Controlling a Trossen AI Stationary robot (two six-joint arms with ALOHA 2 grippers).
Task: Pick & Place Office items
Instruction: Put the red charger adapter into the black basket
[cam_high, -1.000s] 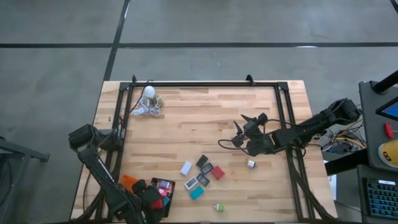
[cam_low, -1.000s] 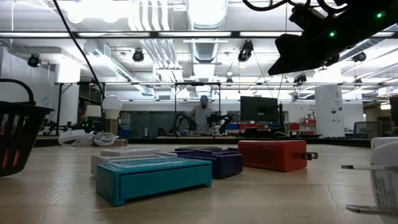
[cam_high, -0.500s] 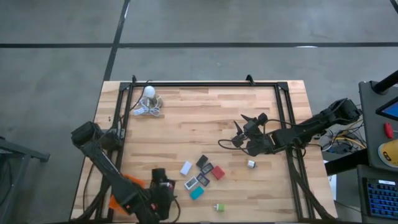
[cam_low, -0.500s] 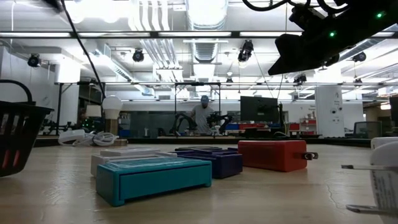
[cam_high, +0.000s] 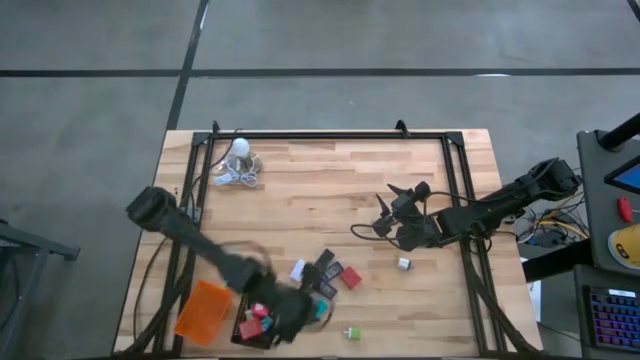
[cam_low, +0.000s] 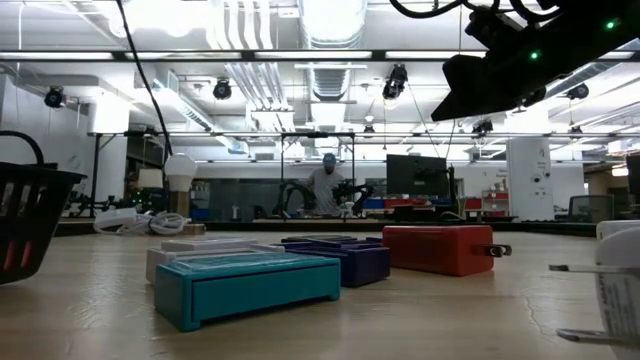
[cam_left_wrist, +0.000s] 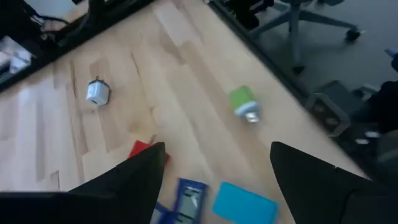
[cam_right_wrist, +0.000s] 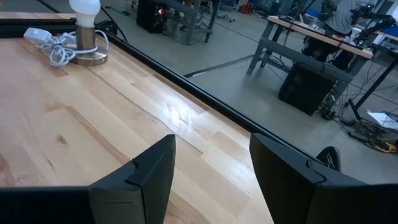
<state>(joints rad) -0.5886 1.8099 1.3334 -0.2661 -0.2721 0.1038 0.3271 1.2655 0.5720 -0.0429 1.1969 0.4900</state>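
Office items: small blocky pieces clustered on the table, among them a teal block (cam_low: 247, 286), a red block (cam_low: 436, 248), a purple one (cam_low: 345, 258) and a white one (cam_low: 190, 255); a green piece (cam_left_wrist: 243, 104) and a white plug (cam_left_wrist: 97, 92) lie apart from the cluster.
Left gripper (cam_left_wrist: 216, 168): fingers spread wide with nothing between them, hanging over the cluster; the teal and red blocks lie just ahead of the fingertips, the green piece farther beyond them.
Right gripper (cam_right_wrist: 211, 165): fingers apart, empty, above bare wood well away from the items.
Surface: light wooden table (cam_high: 320, 180) in a black frame.
Room: open workshop with ceiling lights; a person (cam_low: 326, 185) stands far behind.
Containers: orange tray (cam_high: 203, 309), empty; black tray (cam_high: 252, 325) beside it, holding red and pink pieces.
Lamp: white bulb (cam_right_wrist: 84, 7) on a brass base with coiled cord, far beyond the right fingers.
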